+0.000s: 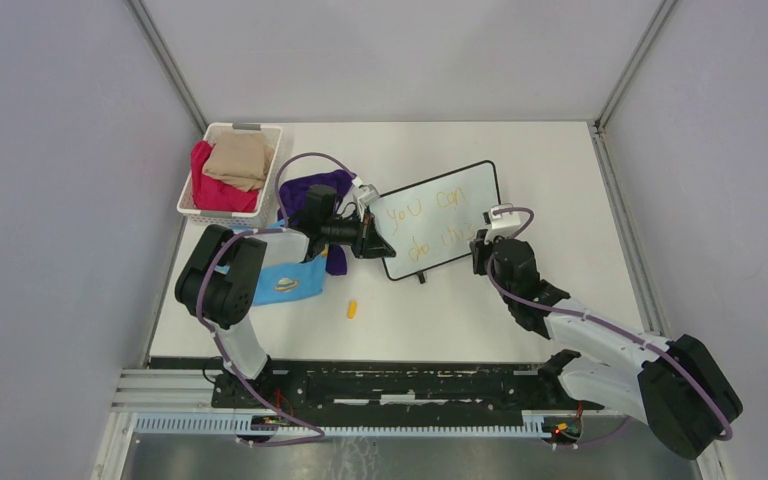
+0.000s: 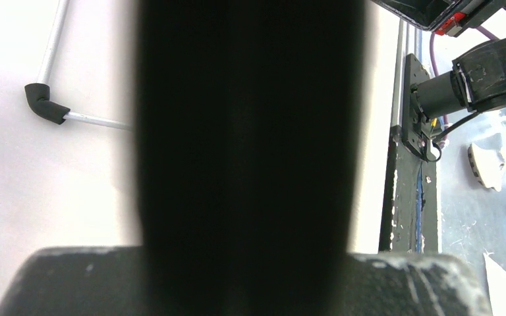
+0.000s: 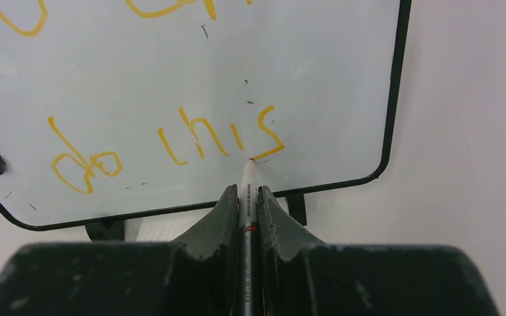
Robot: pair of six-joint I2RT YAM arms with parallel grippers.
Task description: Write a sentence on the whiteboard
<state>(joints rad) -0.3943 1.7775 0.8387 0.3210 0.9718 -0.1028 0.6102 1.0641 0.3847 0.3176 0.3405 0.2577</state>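
My right gripper (image 3: pixel 248 195) is pinched tight on the marker (image 3: pixel 249 174), tip on the last "s" of the sentence (image 3: pixel 204 141) on the whiteboard (image 3: pixel 329 79). I'd lift straight off so nothing smears. My left gripper (image 1: pixel 372 240) is at the whiteboard's left edge; can't tell whether it's holding anything.

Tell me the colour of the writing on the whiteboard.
Yellow-orange writing; the right wrist view shows it best.

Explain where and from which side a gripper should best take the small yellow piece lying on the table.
Grip the small yellow piece across its narrow middle, coming straight down from above. It lies flat on the table, longer than wide, apart from the whiteboard and blue cloth, so both sides look free.
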